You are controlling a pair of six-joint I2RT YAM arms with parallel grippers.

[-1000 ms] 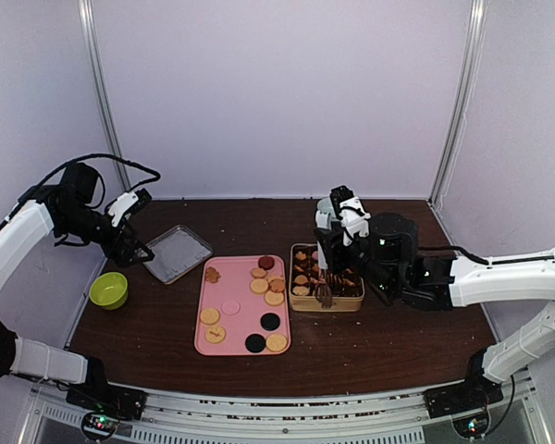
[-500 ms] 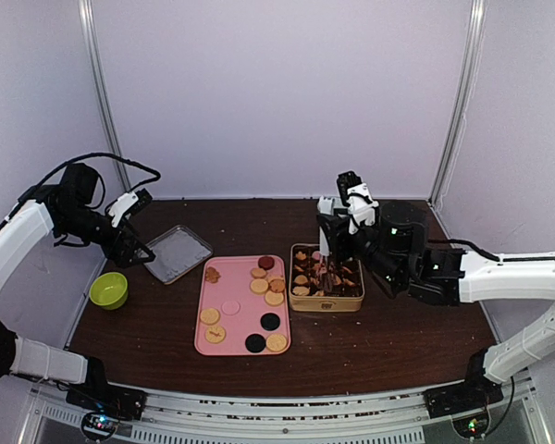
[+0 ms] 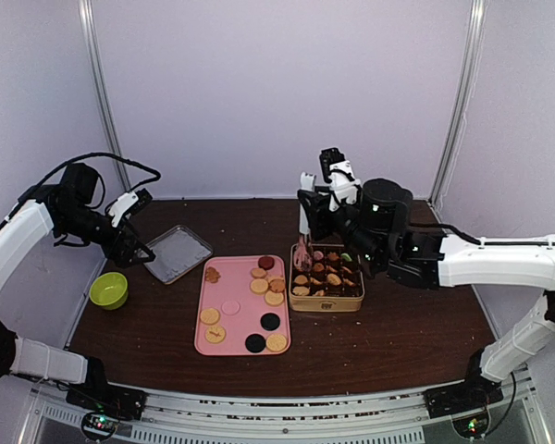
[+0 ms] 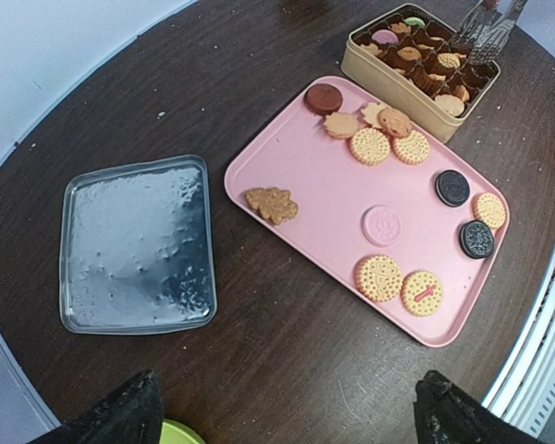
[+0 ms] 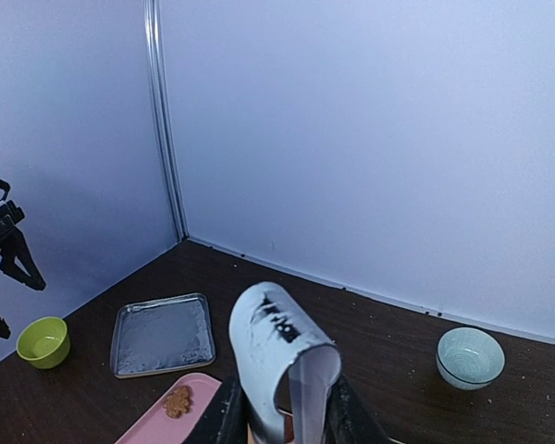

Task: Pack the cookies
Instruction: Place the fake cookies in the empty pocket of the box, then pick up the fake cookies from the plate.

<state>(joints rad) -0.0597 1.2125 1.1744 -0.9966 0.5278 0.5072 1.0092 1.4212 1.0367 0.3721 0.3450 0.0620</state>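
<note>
Thirteen cookies are lying on the one pink tray, well below and ahead of my left gripper. More are sitting in the compartments of the one tin just beside the tray, too small and crowded for me to count. My left jaws are standing wide apart, holding and touching nothing. My right gripper is hovering above the tin's far left corner, its jaws clamping the white handle of one tool. The tool's metal prongs are hanging at the tin's edge; I cannot tell whether they are touching a cookie. On the tray I am counting eight tan, two black, one pink, one dark red and one leaf-shaped. One silver lid is lying left of the tray.
</note>
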